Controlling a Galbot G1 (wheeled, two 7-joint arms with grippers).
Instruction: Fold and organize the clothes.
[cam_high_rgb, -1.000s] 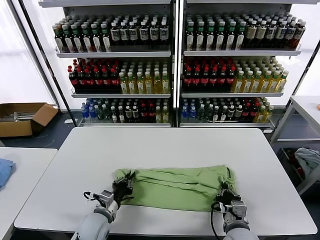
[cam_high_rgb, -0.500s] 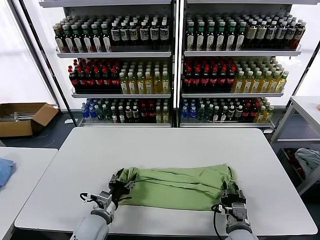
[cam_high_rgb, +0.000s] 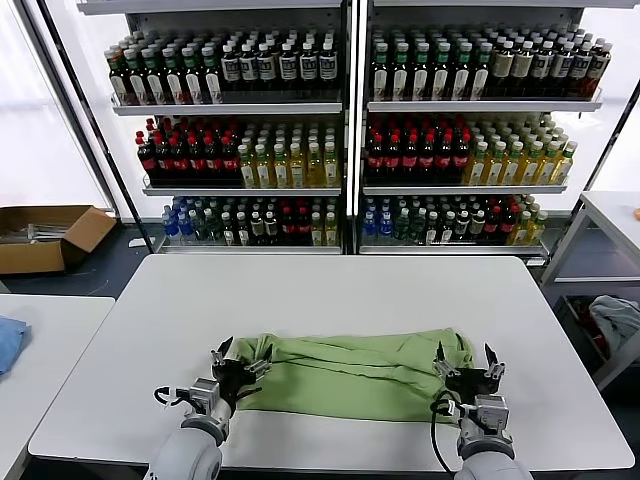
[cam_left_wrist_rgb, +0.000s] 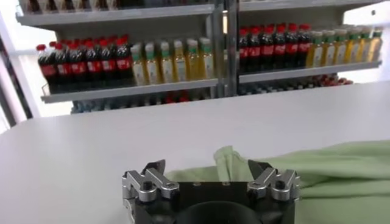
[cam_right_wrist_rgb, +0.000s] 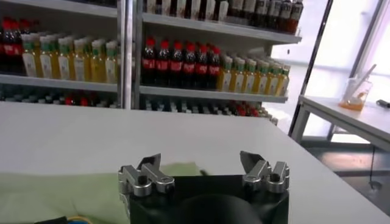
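Note:
A light green shirt (cam_high_rgb: 350, 372) lies folded into a long band across the near part of the white table (cam_high_rgb: 330, 300), plain side up; no print or buttons show. My left gripper (cam_high_rgb: 238, 360) is open at the band's left end, just off the cloth. My right gripper (cam_high_rgb: 468, 362) is open at the band's right end, also free of the cloth. In the left wrist view the shirt (cam_left_wrist_rgb: 317, 167) lies just beyond the open left gripper (cam_left_wrist_rgb: 207, 165). In the right wrist view the shirt (cam_right_wrist_rgb: 67, 189) shows beside the open right gripper (cam_right_wrist_rgb: 201, 161).
Shelves of bottles (cam_high_rgb: 340, 130) stand behind the table. A second white table (cam_high_rgb: 40, 340) with a blue cloth (cam_high_rgb: 8, 340) is at the left, a cardboard box (cam_high_rgb: 45, 235) on the floor beyond it. Another table (cam_high_rgb: 615, 215) stands at the right.
Both grippers have let go of the shirt's ends and opened, rising a little. The shirt has settled flat in its folded band.

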